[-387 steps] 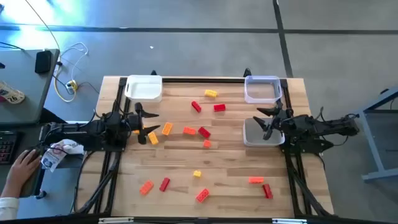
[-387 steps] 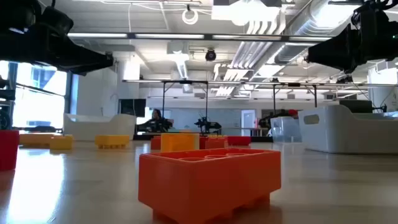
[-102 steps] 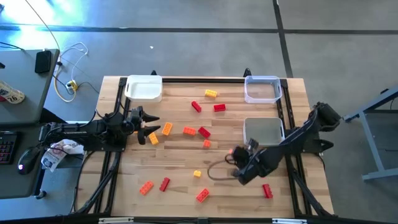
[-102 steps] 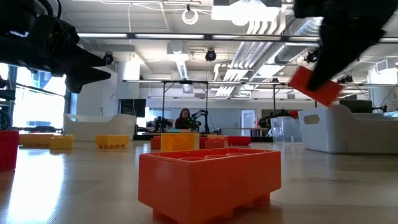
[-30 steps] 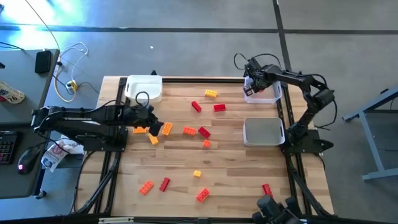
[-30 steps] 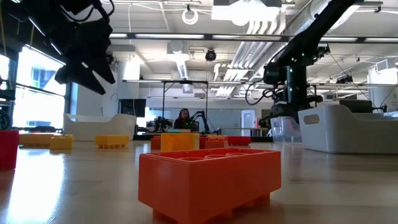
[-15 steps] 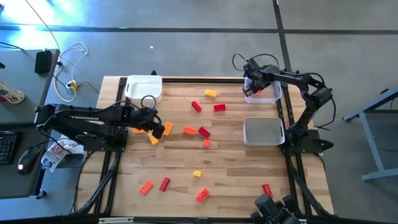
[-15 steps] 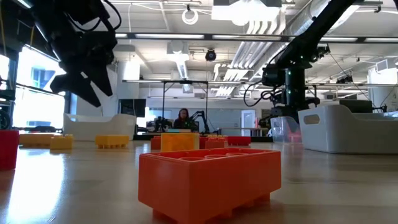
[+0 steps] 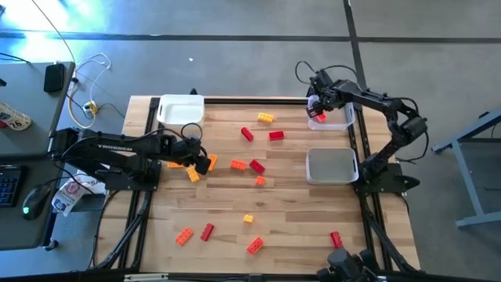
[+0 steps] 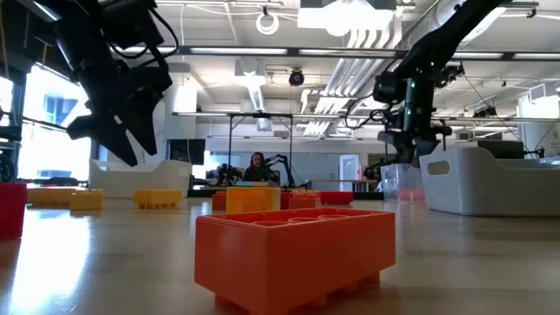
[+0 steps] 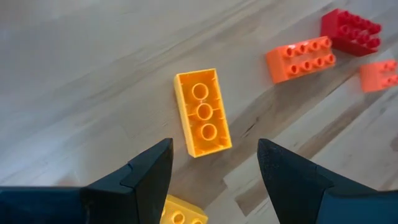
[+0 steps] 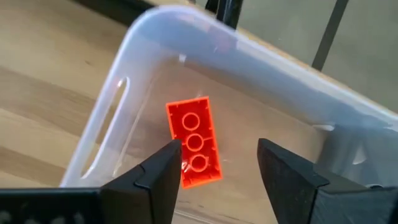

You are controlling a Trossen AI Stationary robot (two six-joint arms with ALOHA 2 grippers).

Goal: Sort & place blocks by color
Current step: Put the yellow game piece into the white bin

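**Now hovering open over the yellow block, long axis running between the fingers**

Spreading across the wooden table (image 9: 274, 204): red, orange and yellow blocks lying loose, mostly mid-table and toward the near edge, with a white tray (image 9: 182, 111) at the far left, a clear tray (image 9: 333, 102) at the far right and a grey tray (image 9: 332, 164) just in front of it.

Reaching in from the left, hanging just above a small cluster near the white tray: left claw (image 9: 196, 159), fingers spread wide and holding nothing. Lying straight ahead of it, framed between the two fingers: yellow block (image 11: 202, 112), studs down, long axis pointing away from the claw, so likely needing only a straight descent to pinch across the short sides. Sitting well apart from that gap: orange block (image 11: 301, 58).

Hovering over the clear tray: right claw (image 9: 317, 103), fingers parted and empty, with an orange block (image 12: 193, 142) lying flat on the tray floor beneath.
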